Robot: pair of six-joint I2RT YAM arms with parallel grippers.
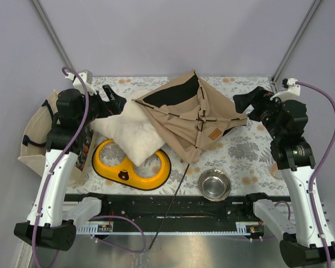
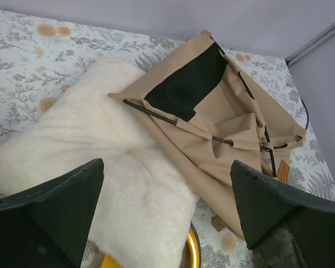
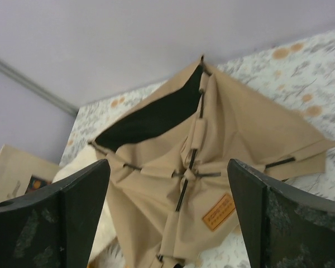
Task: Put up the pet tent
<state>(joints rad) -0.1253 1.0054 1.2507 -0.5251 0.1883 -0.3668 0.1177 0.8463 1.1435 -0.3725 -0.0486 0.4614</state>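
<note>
pet tent (image 1: 192, 120) | lay collapsed on counter (image 1: 251, 151); just right of cushion (image 1: 131, 134), edge touching it | left gripper (image 1: 118, 100) | jaws parted, empty; over cushion's far-left corner | right gripper (image 1: 240, 103) | jaws parted, empty; well right of cushion

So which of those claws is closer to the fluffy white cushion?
Left. The left gripper, open, hovers at the far-left edge of the cushion. The right gripper is on the other side of the tan tent, which lies between it and the cushion.
</note>
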